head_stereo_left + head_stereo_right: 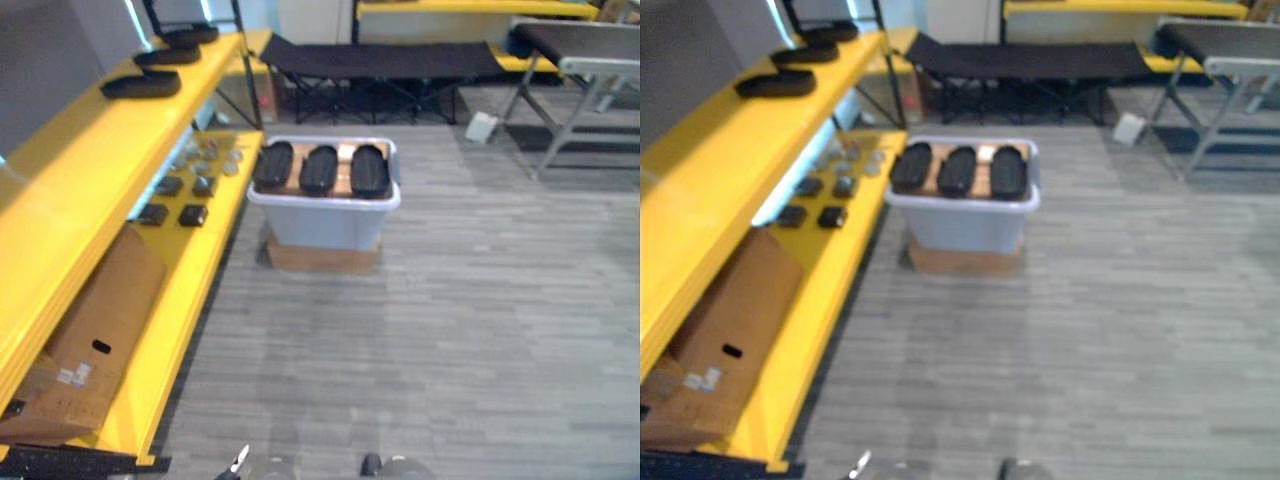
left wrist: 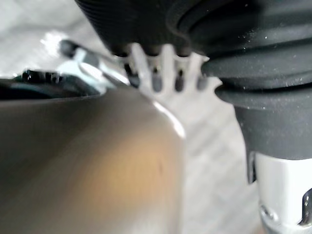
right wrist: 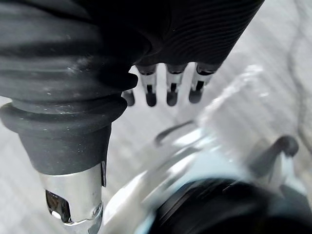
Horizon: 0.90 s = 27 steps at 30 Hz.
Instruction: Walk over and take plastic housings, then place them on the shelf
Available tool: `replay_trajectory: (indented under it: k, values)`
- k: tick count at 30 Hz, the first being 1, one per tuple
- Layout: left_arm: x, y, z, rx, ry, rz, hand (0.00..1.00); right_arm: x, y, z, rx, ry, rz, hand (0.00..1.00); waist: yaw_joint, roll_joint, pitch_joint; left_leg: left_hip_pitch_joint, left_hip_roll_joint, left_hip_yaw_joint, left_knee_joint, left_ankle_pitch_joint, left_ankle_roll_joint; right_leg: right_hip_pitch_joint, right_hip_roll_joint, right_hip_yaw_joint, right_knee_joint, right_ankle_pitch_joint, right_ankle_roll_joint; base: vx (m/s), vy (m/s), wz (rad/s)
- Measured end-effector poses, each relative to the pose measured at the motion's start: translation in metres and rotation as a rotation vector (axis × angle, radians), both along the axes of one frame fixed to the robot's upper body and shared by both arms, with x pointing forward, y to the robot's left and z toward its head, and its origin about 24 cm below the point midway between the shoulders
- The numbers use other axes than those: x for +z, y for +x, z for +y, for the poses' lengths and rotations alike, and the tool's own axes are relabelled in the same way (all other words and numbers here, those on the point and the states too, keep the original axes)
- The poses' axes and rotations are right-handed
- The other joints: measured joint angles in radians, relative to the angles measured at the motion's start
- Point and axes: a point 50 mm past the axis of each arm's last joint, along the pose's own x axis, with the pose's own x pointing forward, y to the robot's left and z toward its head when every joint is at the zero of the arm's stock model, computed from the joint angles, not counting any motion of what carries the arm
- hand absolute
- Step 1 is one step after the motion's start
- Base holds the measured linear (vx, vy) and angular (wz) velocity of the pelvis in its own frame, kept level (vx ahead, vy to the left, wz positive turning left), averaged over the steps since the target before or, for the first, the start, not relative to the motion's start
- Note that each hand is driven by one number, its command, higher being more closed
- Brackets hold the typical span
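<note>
You're seeing housings point(image 1: 318, 168) lying atop the bin point(image 1: 325, 225) | left hand point(image 2: 157, 78), right hand point(image 3: 171, 90) hanging well apart from them, fingers relaxed, holding nothing.

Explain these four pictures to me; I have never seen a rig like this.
This is a walking humanoid robot with two arms. The two wide pictures come from cameras in its head, looking down at the floor ahead. There a grey bin holds three black plastic housings. To its left stands a yellow shelf with three more housings on its top level, and small parts and a cardboard box lower down. The two close pictures come from wrist cameras: the left hand and the right hand each hang with straight fingers and hold nothing.
</note>
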Motion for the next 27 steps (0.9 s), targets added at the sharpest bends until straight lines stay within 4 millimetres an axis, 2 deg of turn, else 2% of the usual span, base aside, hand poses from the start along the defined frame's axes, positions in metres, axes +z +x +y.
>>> replay_trajectory:
  k: [1, 2, 3, 4, 5, 6, 7, 8, 9, 10, 11, 12, 13, 14, 15, 16, 17, 18, 20, 21, 22, 23, 24, 25, 27]
  values:
    - [0.000, 0.000, 0.000, -0.005, 0.001, 0.000, 0.00, 0.001, 0.009, -0.001, 0.000, -0.007, -0.030, 0.00, 0.005, 0.000, 0.001, -0.031, -0.025, 0.010, -0.053, 0.000, 0.002, 0.015, -0.006, 0.005, -0.016, -0.002, 0.002, 0.34, -0.051, -0.34]
    - [0.000, -0.001, 0.000, -0.020, 0.006, 0.004, 0.00, 0.004, 0.025, -0.002, -0.005, -0.013, -0.078, 0.00, 0.009, -0.002, 0.003, -0.080, -0.078, 0.017, -0.196, 0.007, 0.008, 0.038, -0.021, 0.012, -0.036, -0.007, 0.008, 0.35, 0.024, -0.20]
    - [0.000, -0.002, 0.002, -0.046, 0.017, 0.008, 0.00, 0.006, 0.035, -0.002, -0.011, -0.016, -0.112, 0.00, 0.013, -0.008, 0.008, -0.110, -0.139, 0.010, -0.394, 0.065, 0.018, 0.056, -0.038, 0.016, -0.040, -0.023, 0.020, 0.35, 0.053, -0.12]
    - [-0.001, -0.004, 0.000, -0.064, 0.018, 0.014, 0.00, 0.007, 0.039, -0.003, -0.012, -0.017, -0.121, 0.00, 0.022, -0.002, 0.012, -0.122, -0.171, -0.012, -0.548, 0.128, 0.007, 0.073, -0.038, 0.020, -0.049, -0.034, 0.026, 0.27, 0.079, -0.09]
    - [-0.001, -0.007, -0.001, -0.071, 0.018, 0.018, 0.00, 0.007, 0.040, -0.003, -0.012, -0.020, -0.126, 0.00, 0.035, 0.006, 0.016, -0.134, -0.175, -0.026, -0.616, 0.158, -0.002, 0.085, -0.032, 0.028, -0.056, -0.044, 0.035, 0.32, 0.164, -0.22]
    - [-0.002, -0.012, -0.002, -0.080, 0.023, 0.026, 0.00, 0.008, 0.042, -0.004, -0.006, -0.025, -0.132, 0.00, 0.051, 0.016, 0.019, -0.164, -0.166, -0.055, -0.634, 0.214, -0.007, 0.113, -0.017, 0.037, -0.067, -0.064, 0.043, 0.33, 0.192, -0.41]
    - [-0.003, -0.024, -0.002, -0.075, 0.021, 0.054, 0.00, 0.006, 0.043, 0.005, 0.024, -0.010, -0.131, 0.00, 0.071, -0.005, 0.020, -0.160, -0.168, -0.052, -0.608, 0.309, 0.041, 0.137, -0.024, 0.065, -0.063, -0.103, 0.049, 0.44, 0.278, -0.37]
    - [-0.003, -0.028, 0.002, -0.075, 0.029, 0.058, 0.00, 0.006, 0.044, 0.010, 0.030, 0.004, -0.132, 0.00, 0.073, -0.022, 0.022, -0.163, -0.177, -0.040, -0.596, 0.328, 0.068, 0.139, -0.035, 0.072, -0.055, -0.127, 0.050, 0.34, 0.199, -0.24]
    - [-0.002, -0.028, 0.010, -0.084, 0.049, 0.059, 0.00, 0.005, 0.049, 0.017, 0.027, 0.022, -0.141, 0.00, 0.074, -0.046, 0.028, -0.161, -0.190, -0.030, -0.566, 0.322, 0.083, 0.140, -0.061, 0.073, -0.026, -0.163, 0.048, 0.45, 0.211, -0.08]
    - [-0.001, -0.027, 0.015, -0.093, 0.069, 0.060, 0.00, 0.006, 0.054, 0.021, 0.031, 0.024, -0.144, 0.00, 0.075, -0.088, 0.037, -0.164, -0.210, -0.003, -0.524, 0.290, 0.130, 0.134, -0.097, 0.074, 0.020, -0.192, 0.039, 0.46, 0.152, -0.06]
    - [0.000, -0.026, 0.019, -0.112, 0.088, 0.058, 0.00, 0.006, 0.055, 0.022, 0.035, 0.017, -0.140, 0.00, 0.072, -0.107, 0.035, -0.159, -0.236, 0.001, -0.506, 0.263, 0.170, 0.121, -0.118, 0.085, 0.084, -0.191, 0.035, 0.46, 0.147, -0.03]
    - [0.000, -0.027, 0.021, -0.122, 0.096, 0.063, 0.00, 0.006, 0.055, 0.022, 0.041, 0.010, -0.134, 0.00, 0.071, -0.109, 0.033, -0.150, -0.245, 0.002, -0.514, 0.255, 0.182, 0.093, -0.133, 0.091, 0.148, -0.182, 0.049, 0.55, 0.213, 0.07]
    - [0.001, -0.021, 0.023, -0.145, 0.112, 0.048, 0.00, 0.006, 0.057, 0.023, 0.038, 0.001, -0.131, 0.00, 0.063, -0.108, 0.035, -0.110, -0.258, 0.003, -0.550, 0.243, 0.192, 0.008, -0.162, 0.098, 0.354, -0.149, 0.102, 0.44, 0.200, 0.14]
    - [0.001, -0.016, 0.024, -0.149, 0.120, 0.033, 0.00, 0.005, 0.056, 0.023, 0.026, -0.026, -0.130, 0.00, 0.060, -0.105, 0.040, -0.046, -0.269, -0.006, -0.596, 0.234, 0.191, -0.091, -0.195, 0.125, 0.589, -0.076, 0.179, 0.43, 0.207, 0.17]
    - [0.002, -0.013, 0.024, -0.158, 0.126, 0.022, 0.00, 0.006, 0.058, 0.019, 0.023, -0.043, -0.139, 0.00, 0.056, -0.103, 0.043, -0.011, -0.272, -0.010, -0.615, 0.230, 0.186, -0.125, -0.207, 0.128, 0.675, -0.082, 0.186, 0.41, 0.186, 0.11]
    - [0.003, -0.009, 0.025, -0.189, 0.139, 0.003, 0.00, 0.007, 0.058, 0.014, 0.021, -0.066, -0.144, 0.00, 0.057, -0.098, 0.047, 0.070, -0.278, -0.007, -0.655, 0.220, 0.181, -0.176, -0.242, 0.104, 0.774, -0.119, 0.173, 0.49, 0.188, 0.10]
    - [0.004, -0.002, 0.026, -0.176, 0.144, -0.030, 0.00, 0.007, 0.057, 0.013, 0.029, -0.078, -0.146, 0.00, 0.057, -0.102, 0.045, 0.135, -0.284, -0.007, -0.694, 0.217, 0.178, -0.201, -0.266, 0.058, 0.771, -0.144, 0.160, 0.47, 0.160, 0.08]
    - [0.005, 0.004, 0.026, -0.169, 0.147, -0.051, 0.00, 0.007, 0.058, 0.013, 0.028, -0.083, -0.147, 0.00, 0.056, -0.103, 0.044, 0.166, -0.283, -0.010, -0.712, 0.214, 0.175, -0.208, -0.267, 0.039, 0.742, -0.155, 0.156, 0.36, 0.053, 0.19]
    - [0.011, 0.031, 0.024, -0.177, 0.153, -0.138, 0.00, 0.008, 0.061, 0.014, 0.020, -0.102, -0.162, 0.00, 0.043, -0.101, 0.042, 0.214, -0.269, -0.038, -0.748, 0.203, 0.158, -0.253, -0.249, -0.004, 0.536, -0.171, 0.154, 0.33, -0.016, 0.32]
    - [0.015, 0.044, 0.021, -0.202, 0.153, -0.174, 0.00, 0.009, 0.064, 0.014, 0.014, -0.103, -0.180, 0.00, 0.034, -0.094, 0.042, 0.221, -0.254, -0.054, -0.756, 0.195, 0.145, -0.283, -0.229, 0.003, 0.392, -0.157, 0.162, 0.35, -0.063, 0.32]
    - [0.016, 0.050, 0.019, -0.207, 0.149, -0.189, 0.00, 0.010, 0.066, 0.014, 0.013, -0.104, -0.185, 0.00, 0.034, -0.091, 0.042, 0.223, -0.245, -0.060, -0.762, 0.192, 0.142, -0.294, -0.221, 0.004, 0.318, -0.139, 0.160, 0.35, -0.094, 0.25]
    - [0.018, 0.058, 0.017, -0.210, 0.144, -0.205, 0.00, 0.010, 0.068, 0.014, 0.014, -0.105, -0.191, 0.00, 0.034, -0.087, 0.042, 0.227, -0.225, -0.063, -0.761, 0.179, 0.120, -0.310, -0.203, 0.010, 0.179, -0.076, 0.149, 0.35, -0.108, 0.08]
    - [0.018, 0.060, 0.017, -0.210, 0.143, -0.205, 0.00, 0.010, 0.068, 0.015, 0.014, -0.104, -0.194, 0.00, 0.035, -0.086, 0.043, 0.240, -0.210, -0.063, -0.761, 0.165, 0.100, -0.317, -0.191, 0.020, 0.106, -0.024, 0.148, 0.42, -0.194, 0.02]
    - [0.016, 0.056, 0.017, -0.207, 0.136, -0.185, 0.00, 0.010, 0.069, 0.017, 0.014, -0.099, -0.195, 0.00, 0.034, -0.086, 0.042, 0.264, -0.194, -0.061, -0.759, 0.147, 0.077, -0.318, -0.176, 0.035, 0.055, 0.039, 0.143, 0.37, -0.195, -0.02]
    - [0.013, 0.044, 0.016, -0.198, 0.124, -0.150, 0.00, 0.009, 0.067, 0.020, 0.016, -0.090, -0.191, 0.00, 0.035, -0.093, 0.038, 0.310, -0.181, -0.061, -0.754, 0.105, 0.047, -0.301, -0.159, 0.042, 0.040, 0.118, 0.117, 0.39, -0.257, 0.03]
